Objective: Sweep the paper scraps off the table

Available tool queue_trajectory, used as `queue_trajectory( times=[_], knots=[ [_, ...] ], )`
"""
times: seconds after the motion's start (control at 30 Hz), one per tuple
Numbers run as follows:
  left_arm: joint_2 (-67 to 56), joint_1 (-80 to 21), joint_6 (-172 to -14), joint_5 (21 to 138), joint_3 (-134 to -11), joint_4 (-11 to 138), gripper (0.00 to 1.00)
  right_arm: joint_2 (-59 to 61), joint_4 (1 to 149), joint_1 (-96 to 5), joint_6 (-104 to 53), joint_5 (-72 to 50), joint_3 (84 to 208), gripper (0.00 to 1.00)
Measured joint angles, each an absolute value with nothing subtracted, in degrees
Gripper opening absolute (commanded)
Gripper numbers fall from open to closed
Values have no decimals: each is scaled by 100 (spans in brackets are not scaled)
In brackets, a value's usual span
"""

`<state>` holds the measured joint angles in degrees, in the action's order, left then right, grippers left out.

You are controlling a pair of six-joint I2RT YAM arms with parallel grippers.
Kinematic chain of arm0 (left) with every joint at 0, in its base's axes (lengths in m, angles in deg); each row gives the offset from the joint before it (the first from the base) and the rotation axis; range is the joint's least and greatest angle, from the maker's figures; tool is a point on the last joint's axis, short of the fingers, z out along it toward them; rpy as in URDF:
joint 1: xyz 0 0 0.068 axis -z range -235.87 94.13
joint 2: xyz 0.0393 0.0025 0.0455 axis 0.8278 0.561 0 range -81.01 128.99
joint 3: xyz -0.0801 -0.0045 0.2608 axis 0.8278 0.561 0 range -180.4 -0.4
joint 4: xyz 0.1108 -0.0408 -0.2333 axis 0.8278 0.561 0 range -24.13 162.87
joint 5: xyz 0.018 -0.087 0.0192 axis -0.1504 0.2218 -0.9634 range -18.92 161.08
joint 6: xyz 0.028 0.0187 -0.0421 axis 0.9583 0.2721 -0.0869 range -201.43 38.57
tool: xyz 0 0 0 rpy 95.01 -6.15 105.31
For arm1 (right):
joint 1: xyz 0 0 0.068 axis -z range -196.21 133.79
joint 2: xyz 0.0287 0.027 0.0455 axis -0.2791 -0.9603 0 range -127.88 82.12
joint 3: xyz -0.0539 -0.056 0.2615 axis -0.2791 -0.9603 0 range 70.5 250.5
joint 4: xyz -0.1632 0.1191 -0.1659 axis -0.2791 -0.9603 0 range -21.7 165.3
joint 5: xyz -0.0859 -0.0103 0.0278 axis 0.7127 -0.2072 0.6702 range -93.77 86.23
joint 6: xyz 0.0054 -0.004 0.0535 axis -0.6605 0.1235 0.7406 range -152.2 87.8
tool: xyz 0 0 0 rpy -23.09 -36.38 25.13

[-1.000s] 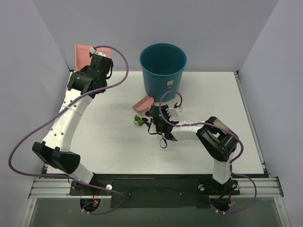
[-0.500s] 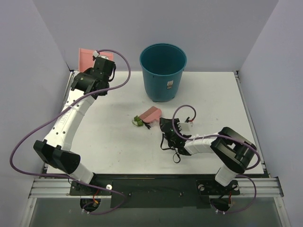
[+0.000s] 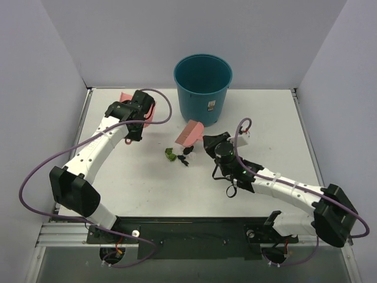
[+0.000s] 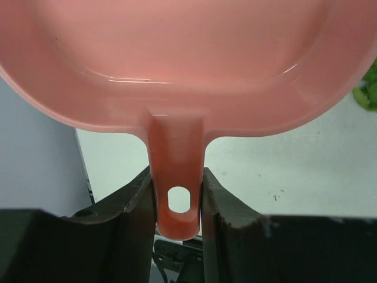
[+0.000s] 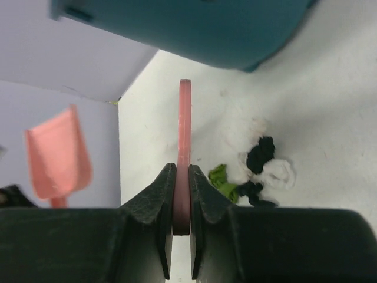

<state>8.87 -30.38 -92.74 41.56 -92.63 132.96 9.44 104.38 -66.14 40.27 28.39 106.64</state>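
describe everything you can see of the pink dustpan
The pink dustpan looks like smooth, glossy plastic: a shallow scoop with a raised rim and a short flat handle pierced by an oval hole. The left gripper clamps that handle between its fingers, over the far left part of the table. Whether its front lip touches the table cannot be told.

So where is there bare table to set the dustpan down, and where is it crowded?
Bare: the table's right side, between the teal bin and the right edge; also the near middle strip between the left arm and right arm. Crowded: in front of the bin, where the paper scraps and the pink brush sit.
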Motion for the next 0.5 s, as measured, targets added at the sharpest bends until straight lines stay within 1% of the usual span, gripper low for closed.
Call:
queue_trajectory(
  times=[0.13,0.27,0.37,0.5],
  knots=[
    [887,-3038,-9324,4632,-8710,13482,0,1558,9288,-6308,2645,2631,11523,0],
    [876,-3005,-9484,5155,-8288,13600,0,1962,8399,-5923,1207,2387,12054,0],
    [806,-2963,-9586,5568,-7982,13607,0,1952,7730,-5626,234,1919,12386,0],
    [719,-2826,-9685,6084,-7689,13727,0,1545,7028,-5512,-845,1178,12830,0]
  ],
)
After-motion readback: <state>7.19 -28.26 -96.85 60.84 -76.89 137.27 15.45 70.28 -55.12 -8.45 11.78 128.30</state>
